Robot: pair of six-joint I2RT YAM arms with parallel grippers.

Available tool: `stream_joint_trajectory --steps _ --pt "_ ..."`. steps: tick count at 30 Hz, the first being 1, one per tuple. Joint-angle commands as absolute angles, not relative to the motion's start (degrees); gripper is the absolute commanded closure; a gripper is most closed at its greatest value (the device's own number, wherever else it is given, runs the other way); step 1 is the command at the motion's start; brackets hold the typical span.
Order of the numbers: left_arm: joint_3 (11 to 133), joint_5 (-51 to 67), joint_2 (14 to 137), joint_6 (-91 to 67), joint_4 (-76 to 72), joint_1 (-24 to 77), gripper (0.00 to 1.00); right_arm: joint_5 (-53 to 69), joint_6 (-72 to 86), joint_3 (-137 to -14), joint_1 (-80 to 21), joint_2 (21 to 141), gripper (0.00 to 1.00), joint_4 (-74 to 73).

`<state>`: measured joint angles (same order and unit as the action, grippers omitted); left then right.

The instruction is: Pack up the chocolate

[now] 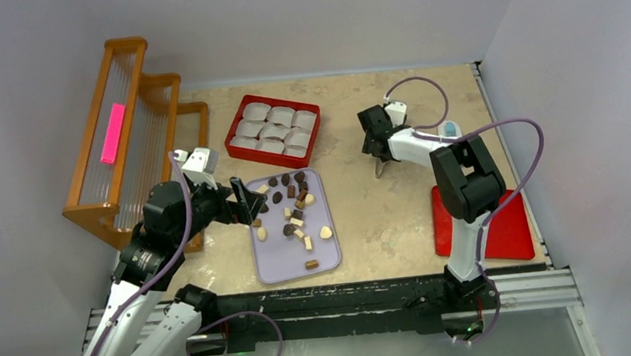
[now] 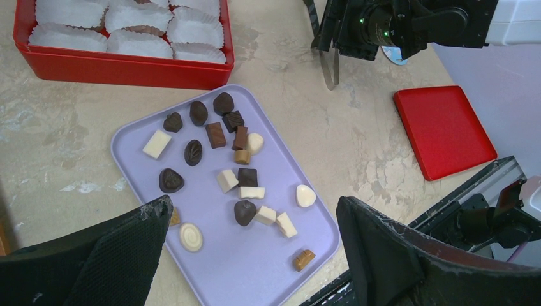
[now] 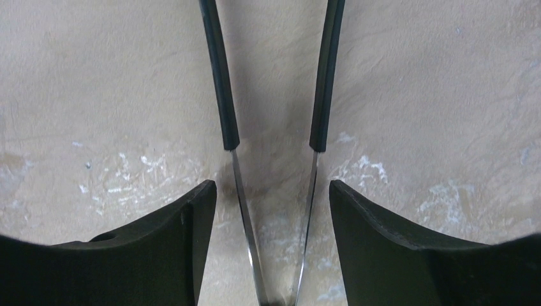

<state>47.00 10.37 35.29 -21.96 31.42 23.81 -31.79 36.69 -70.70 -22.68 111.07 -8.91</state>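
Observation:
The chocolate [image 1: 294,214] lies loose on a lavender tray [image 1: 281,263]: several dark, light-brown and cream pieces [image 2: 233,121] spread over the tray [image 2: 255,268]. My left gripper [image 1: 245,203] hovers at the tray's left edge, open wide with nothing between its fingers [image 2: 254,207]. My right gripper [image 1: 379,151] is right of the tray over bare table. It is closing around black-sleeved tongs [image 3: 274,210], whose two arms run between its fingers [image 3: 185,248]. The tongs [image 2: 328,64] rest on the table.
A red box [image 1: 234,120] lined with white paper cups [image 2: 137,41] stands behind the tray. A flat red lid [image 1: 506,230] lies at the right near the right arm's base. A wooden rack [image 1: 126,126] stands at the far left.

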Motion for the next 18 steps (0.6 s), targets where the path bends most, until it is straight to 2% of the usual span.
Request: stream_joint_trajectory --steps 1,13,18 --pt "46.8 9.8 34.9 -22.4 30.8 24.1 0.00 -29.9 35.9 -70.0 -21.3 111.3 0.34 -4.3" --pt "46.9 8.9 34.9 -22.3 31.0 24.1 0.00 -29.3 34.6 -70.4 -21.2 113.9 0.35 -4.0" --pt "46.9 8.6 34.9 -22.3 31.0 24.1 0.00 -29.1 34.9 -70.5 -21.2 114.3 0.39 -4.4"
